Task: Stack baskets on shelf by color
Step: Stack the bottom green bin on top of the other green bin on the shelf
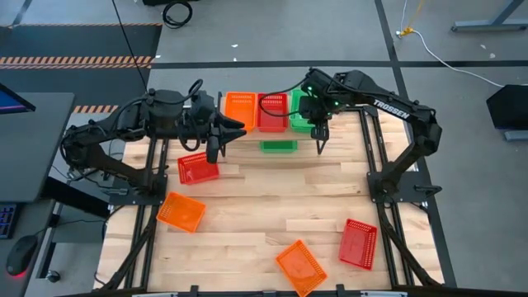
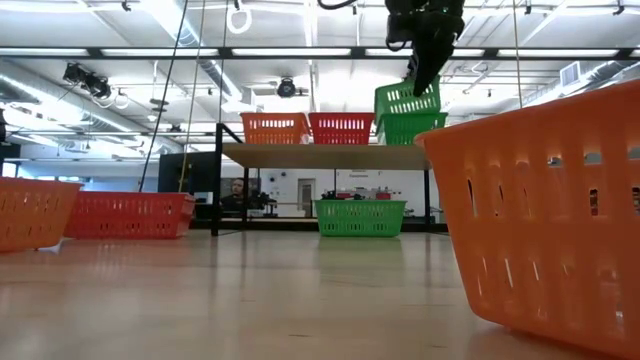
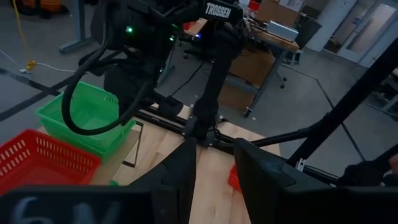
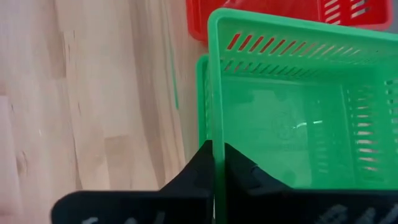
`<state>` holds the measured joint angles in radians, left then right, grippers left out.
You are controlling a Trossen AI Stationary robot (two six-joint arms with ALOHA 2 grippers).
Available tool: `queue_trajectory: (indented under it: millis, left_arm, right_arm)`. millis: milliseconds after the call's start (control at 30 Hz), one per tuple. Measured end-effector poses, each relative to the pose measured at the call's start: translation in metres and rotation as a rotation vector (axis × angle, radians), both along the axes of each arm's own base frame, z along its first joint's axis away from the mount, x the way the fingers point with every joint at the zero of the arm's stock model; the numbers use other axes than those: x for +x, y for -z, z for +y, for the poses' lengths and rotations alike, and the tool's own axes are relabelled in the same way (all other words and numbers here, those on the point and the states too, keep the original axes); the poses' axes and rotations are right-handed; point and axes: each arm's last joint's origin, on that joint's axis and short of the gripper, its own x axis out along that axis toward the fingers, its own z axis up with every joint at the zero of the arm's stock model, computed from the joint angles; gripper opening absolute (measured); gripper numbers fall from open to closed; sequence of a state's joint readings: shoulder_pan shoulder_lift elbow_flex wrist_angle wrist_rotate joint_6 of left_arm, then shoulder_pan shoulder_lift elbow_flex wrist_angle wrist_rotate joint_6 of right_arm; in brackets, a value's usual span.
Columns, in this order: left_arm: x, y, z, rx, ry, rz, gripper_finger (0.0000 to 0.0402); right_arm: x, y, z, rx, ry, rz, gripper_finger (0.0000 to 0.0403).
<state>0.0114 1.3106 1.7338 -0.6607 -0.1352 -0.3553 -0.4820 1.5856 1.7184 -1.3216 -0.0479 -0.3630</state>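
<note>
Nine mesh baskets show in the high view, all but one holding nothing. Going left to right: an orange basket lies on the table's left side, with a red basket just beyond it under the left gripper, whose jaws stand partly apart and grasp nothing. On the shelf, at the table's far middle edge, sit an orange basket, a red one, then a green basket with a second green basket tilted into it. The right gripper pinches that upper basket's rim, jaws nearly closed on the thin wall. A third green basket rests on the table partly under the shelf. Nearer the front lie another orange basket and a red basket. The baskets are rectangular with slotted sides; the shelf is a light board on thin black legs. Only the low view shows the upper green basket's tilt; the right wrist view shows the pinch on its rim.
</note>
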Motion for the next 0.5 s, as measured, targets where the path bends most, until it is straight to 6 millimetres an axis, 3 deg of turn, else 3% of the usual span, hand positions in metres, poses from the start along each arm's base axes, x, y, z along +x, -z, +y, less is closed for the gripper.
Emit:
queue_trajectory:
  millis: [500]
  left_arm:
    - [-0.0001,0.0000,0.0001,-0.035,-0.012,-0.005,0.0117]
  right_arm:
    - [-0.0014,-0.0001,-0.0033,-0.034,0.047,0.015,0.0166]
